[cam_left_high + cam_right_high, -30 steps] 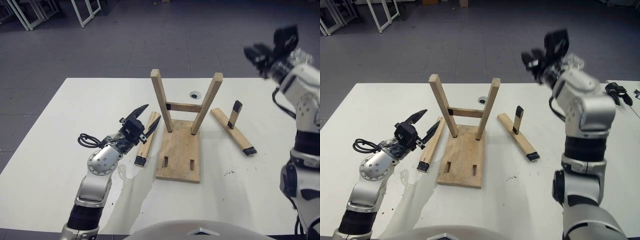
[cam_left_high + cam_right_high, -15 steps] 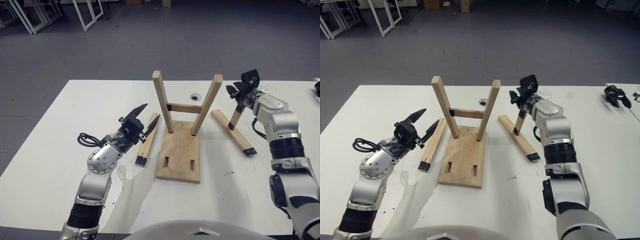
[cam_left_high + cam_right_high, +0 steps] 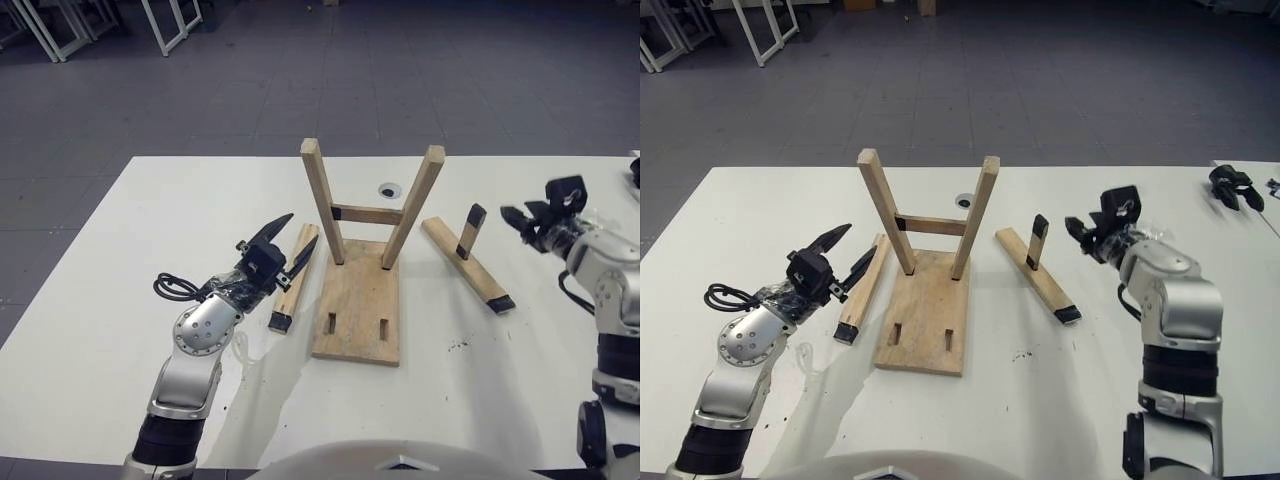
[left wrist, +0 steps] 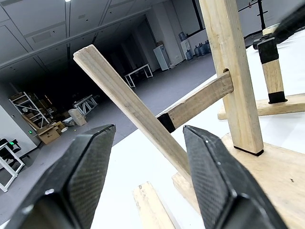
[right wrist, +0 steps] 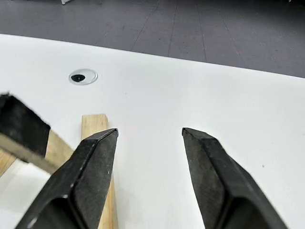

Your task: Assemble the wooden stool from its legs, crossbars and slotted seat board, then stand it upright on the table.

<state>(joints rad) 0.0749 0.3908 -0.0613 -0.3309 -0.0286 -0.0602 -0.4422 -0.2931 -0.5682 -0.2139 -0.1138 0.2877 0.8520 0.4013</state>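
The slotted seat board (image 3: 357,316) lies flat on the white table (image 3: 120,250). Two legs joined by a crossbar (image 3: 368,214) stand upright in its far slots. A loose leg (image 3: 293,275) lies left of the board. My left gripper (image 3: 303,228) hovers part open well above that leg's far end, holding nothing; its wrist view shows the standing legs (image 4: 228,71) ahead. Another leg with a short black-tipped crossbar stub (image 3: 470,230) lies right of the board. My right gripper (image 3: 1092,228) is open to the right of the stub, and the lying leg (image 5: 97,126) shows beyond its fingers.
A round cable hole (image 3: 389,189) sits in the table behind the stool frame. A small black object (image 3: 1232,185) lies at the table's far right. A black cable (image 3: 175,285) loops beside my left forearm. The board's two near slots (image 3: 357,324) are open.
My right arm swung down from high above the table to the crossbar stub, then drew back to the right of it. The left gripper has barely moved.
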